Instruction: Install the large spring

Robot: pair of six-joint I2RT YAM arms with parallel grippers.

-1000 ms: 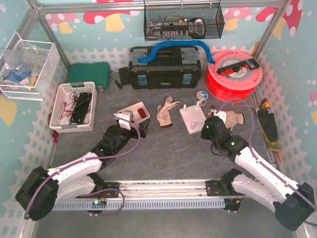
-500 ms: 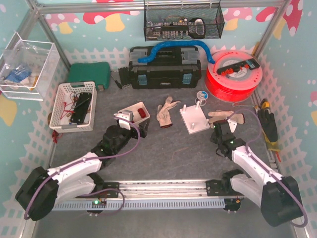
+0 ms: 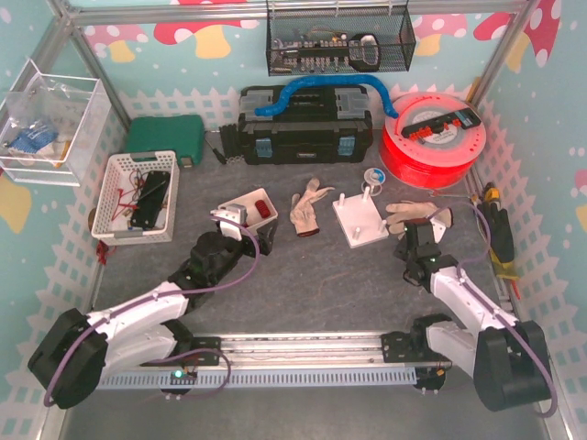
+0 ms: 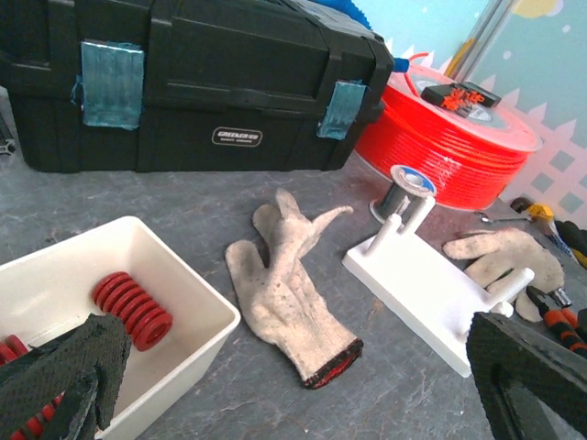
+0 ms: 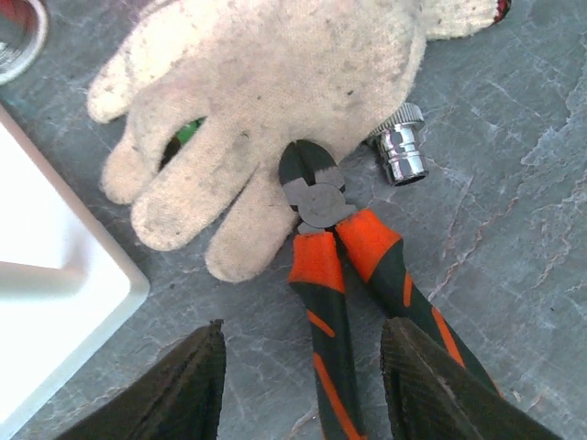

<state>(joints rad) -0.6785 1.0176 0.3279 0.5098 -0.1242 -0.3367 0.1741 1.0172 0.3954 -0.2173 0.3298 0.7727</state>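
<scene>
Two red coils lay in the white bin point(image 4: 183, 367) at the near left. One red spring point(image 4: 133, 312) lay in plain view on its floor, and the other was mostly hidden behind a finger. The left gripper point(image 4: 293, 394) hung just beside the bin, its jaws spread wide with nothing between them. To its right a worn glove point(image 4: 289, 293) lay flat on the grey table point(image 4: 275, 403). Right of that sat the white peg base point(image 4: 422, 284), its pegs upright and bare. Farther right, a second glove point(image 5: 266, 110) lay just beside the base, with the nose of the orange-handled cutters point(image 5: 339, 257) resting on it and a small metal fitting point(image 5: 402, 154) touching its edge. The right gripper point(image 5: 307, 367) hovered above the cutters' handles, its jaws parted and holding nothing.
</scene>
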